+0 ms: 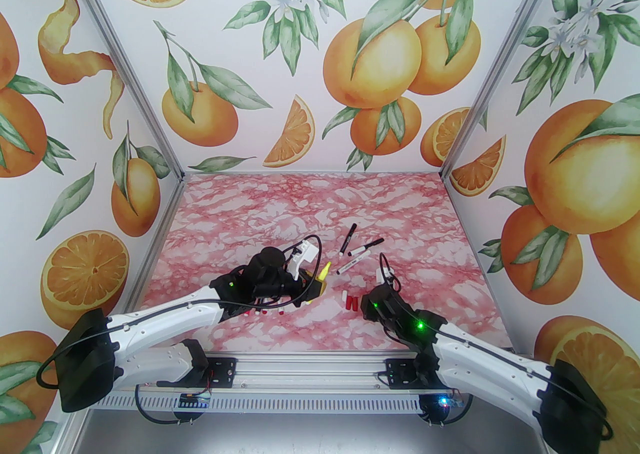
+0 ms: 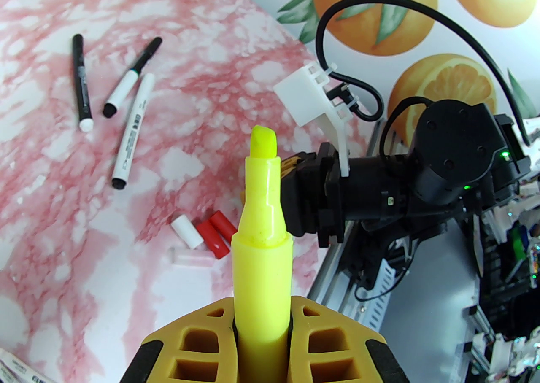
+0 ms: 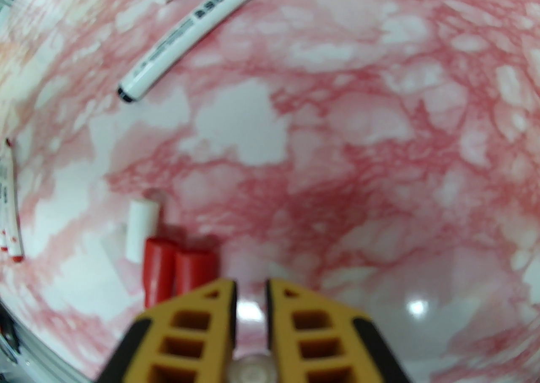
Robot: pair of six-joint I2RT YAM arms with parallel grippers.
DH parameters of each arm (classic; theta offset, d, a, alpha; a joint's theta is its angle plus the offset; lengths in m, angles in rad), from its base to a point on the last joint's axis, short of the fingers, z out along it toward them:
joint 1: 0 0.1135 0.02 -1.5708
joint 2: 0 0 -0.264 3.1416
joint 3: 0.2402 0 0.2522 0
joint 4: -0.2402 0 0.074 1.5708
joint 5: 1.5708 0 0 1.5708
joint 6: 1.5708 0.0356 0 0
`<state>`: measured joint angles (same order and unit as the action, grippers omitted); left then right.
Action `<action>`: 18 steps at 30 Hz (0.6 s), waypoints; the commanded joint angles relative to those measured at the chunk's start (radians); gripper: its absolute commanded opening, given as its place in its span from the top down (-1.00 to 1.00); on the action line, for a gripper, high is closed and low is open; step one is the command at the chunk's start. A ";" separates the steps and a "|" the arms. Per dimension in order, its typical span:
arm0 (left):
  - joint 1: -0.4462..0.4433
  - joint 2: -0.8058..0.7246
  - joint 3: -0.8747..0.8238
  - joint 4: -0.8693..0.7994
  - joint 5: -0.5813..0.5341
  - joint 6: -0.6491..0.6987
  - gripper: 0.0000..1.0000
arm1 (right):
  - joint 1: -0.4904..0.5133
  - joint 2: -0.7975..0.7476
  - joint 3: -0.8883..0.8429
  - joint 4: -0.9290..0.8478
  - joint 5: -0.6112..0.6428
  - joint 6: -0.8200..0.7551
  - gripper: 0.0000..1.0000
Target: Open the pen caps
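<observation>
A: The left gripper (image 2: 261, 330) was clamped on a neon yellow highlighter (image 2: 261, 204), which stood up out of the fingers with its chisel tip bare.

B: And the right gripper (image 3: 251, 288)?

A: Its jaws stood partly apart with a clear gap between them. A small, round, pale end of something showed between the fingers, and the gripper hung low over the pink marbled table (image 3: 379, 120).

B: What lay around it?

A: Just to the left of its fingertips lay two red caps (image 3: 158, 263), side by side and touching. A white cap (image 3: 141, 229) lay against them, and a clear cap (image 2: 190, 257) was beside that one. In the left wrist view, the right arm's wrist stood just behind the highlighter's tip, near but apart.

B: And the pens?

A: Three lay farther out, well apart from both grippers: a black-barrelled pen (image 1: 348, 238), a white pen with black ends (image 1: 366, 247) and a long white marker (image 1: 353, 262). White barrels with red ends (image 3: 12, 208) lay off to the left, partly hidden under the left arm.
</observation>
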<state>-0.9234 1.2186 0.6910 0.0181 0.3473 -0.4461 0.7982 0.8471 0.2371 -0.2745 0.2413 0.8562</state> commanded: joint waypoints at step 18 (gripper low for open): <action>-0.014 0.025 -0.007 0.014 -0.007 -0.008 0.99 | 0.030 0.116 -0.031 0.189 0.070 0.076 0.56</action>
<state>-0.9310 1.2327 0.6910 0.0181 0.3450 -0.4465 0.8192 0.9630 0.2214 -0.1246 0.2699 0.9058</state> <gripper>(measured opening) 0.161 0.217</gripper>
